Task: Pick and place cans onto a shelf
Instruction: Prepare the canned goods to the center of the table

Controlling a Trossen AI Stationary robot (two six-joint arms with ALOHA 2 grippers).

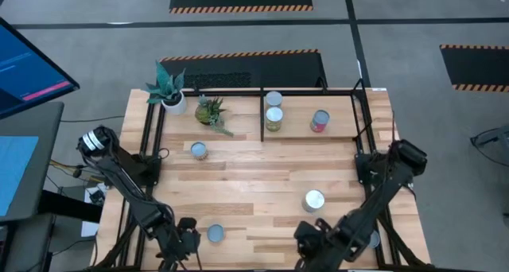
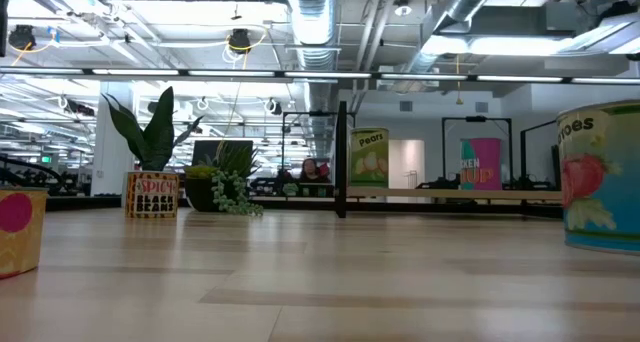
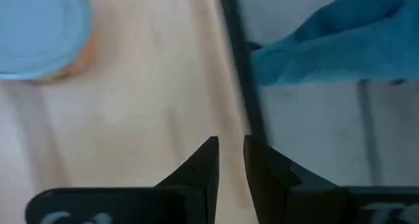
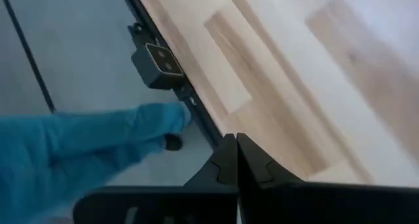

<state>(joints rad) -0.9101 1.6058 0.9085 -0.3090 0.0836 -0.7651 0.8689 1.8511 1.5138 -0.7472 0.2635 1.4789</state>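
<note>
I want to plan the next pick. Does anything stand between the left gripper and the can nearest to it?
Nothing visible does. The left gripper hangs at the table's near edge, and the blue-topped can stands just beside it with only bare wood between them.

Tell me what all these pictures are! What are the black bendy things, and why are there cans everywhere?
The black bendy things are two robot arms. Each ends in a gripper that pinches with two jaws. One picture looks straight down from above, one looks level across the wooden table, and two come from little cameras on the arms' wrists.

The left gripper sits at the near left edge, jaws a little apart, holding nothing. The right gripper sits at the near right edge, jaws shut, also empty.

The robot's job is putting cans on the shelf, the black-barred frame at the far side. Three cans already stand there. Others wait on the table: one near the plants, one near the left gripper, one on the right. Two potted plants are just decoration.
</note>
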